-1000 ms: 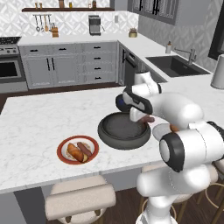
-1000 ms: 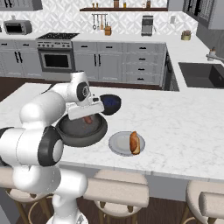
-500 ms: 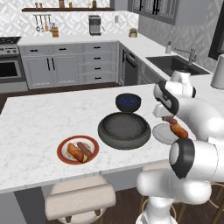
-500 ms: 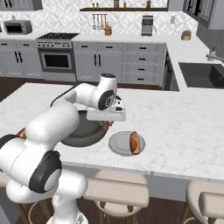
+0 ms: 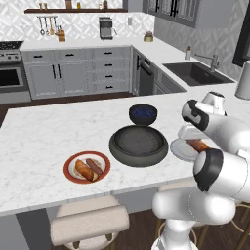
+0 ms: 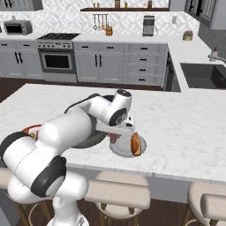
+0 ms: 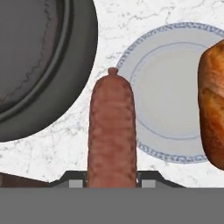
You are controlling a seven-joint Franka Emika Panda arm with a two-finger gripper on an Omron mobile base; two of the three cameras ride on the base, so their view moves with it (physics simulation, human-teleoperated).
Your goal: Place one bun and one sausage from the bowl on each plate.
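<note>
The gripper is seen at the bottom centre of the hand view, closed on a sausage that is held by its near end and projects up the middle of the frame. The sausage is carried lengthwise along the gripper axis, presumably so that it can be laid flat beside the bun already resting on the light grey plate. Its far tip is seen over the plate's left rim, and the rest over bare marble between plate and bowl; the release point is therefore judged not quite reached.

In the left base view, the red-brown plate at lower left is found to carry one bun and one sausage, and the bowl at centre appears empty. The held sausage is thus judged to be the last item to place.

The sausage is a smooth, reddish-brown cylinder with a small knotted tip and a mottled skin. The bun is golden-brown and crusty. The grey plate is flat and matte, with a fine blue patterned band at its rim. The bowl is dark grey, wide and shallow, with a thick rounded lip. The counter is white, grey-veined marble.
</note>
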